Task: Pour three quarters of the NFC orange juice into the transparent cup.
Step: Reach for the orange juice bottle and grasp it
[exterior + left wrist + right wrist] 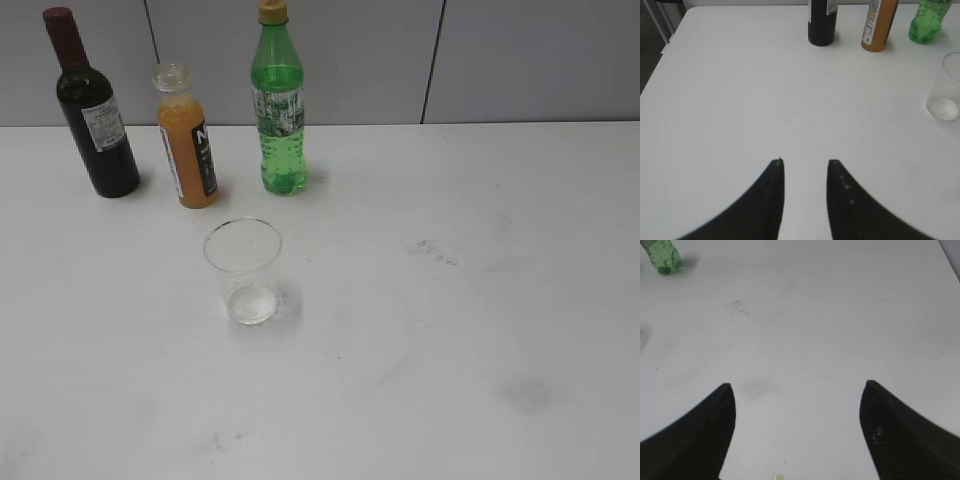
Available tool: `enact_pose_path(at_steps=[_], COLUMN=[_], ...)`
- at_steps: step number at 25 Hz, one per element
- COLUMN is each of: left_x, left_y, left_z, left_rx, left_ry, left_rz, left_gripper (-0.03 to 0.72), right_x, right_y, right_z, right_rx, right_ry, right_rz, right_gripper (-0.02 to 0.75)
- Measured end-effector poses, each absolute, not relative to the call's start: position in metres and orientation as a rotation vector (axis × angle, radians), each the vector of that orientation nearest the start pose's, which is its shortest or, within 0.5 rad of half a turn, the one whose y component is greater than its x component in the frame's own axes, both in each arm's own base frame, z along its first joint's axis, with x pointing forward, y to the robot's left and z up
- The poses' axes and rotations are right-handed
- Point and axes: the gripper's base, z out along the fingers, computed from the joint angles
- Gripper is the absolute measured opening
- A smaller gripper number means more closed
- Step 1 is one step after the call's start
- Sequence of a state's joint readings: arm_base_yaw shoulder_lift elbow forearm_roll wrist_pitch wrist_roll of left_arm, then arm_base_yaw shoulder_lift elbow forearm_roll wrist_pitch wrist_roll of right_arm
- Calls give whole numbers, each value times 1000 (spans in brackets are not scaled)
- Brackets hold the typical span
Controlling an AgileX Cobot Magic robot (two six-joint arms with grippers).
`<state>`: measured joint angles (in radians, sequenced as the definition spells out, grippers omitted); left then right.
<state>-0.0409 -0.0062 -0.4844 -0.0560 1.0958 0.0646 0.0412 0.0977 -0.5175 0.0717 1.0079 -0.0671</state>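
Both my left gripper [805, 162] and right gripper [796, 385] are hovering open and empty over the white table [480, 300]. Uncapped NFC orange juice [186, 140] is standing between wine bottle [92, 110] and green bottle [279, 105], transparent cup [244, 271] sitting just in front.

Little print can be read. The NFC orange juice [187, 140] carries a black label panel with a large white "N" at its top edge; the letters after it turn out of sight around the bottle. In the left wrist view the back of the same bottle shows a white panel of small print, too fine to read. Left of the juice, the dark wine bottle [94, 118] has a white label with dark marks that stay illegible. Right of the juice, the green bottle [279, 110] wears a green-and-white band whose lettering is blurred.
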Motion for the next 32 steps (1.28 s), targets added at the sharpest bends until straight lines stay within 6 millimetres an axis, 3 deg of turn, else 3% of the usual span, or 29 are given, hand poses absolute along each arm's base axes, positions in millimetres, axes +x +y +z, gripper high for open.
enact_pose_path(at_steps=[8, 32], left_x=[-6, -6], left_y=[-4, -4], left_z=[270, 270], left_rx=[114, 114], left_ry=[2085, 2085], left_rz=[-53, -53], left_gripper=[238, 238], right_x=[-6, -5], right_y=[5, 5], right_z=[283, 281], right_rx=[-106, -106], right_ry=[1992, 2000], right_rz=[71, 73], right_gripper=[592, 591])
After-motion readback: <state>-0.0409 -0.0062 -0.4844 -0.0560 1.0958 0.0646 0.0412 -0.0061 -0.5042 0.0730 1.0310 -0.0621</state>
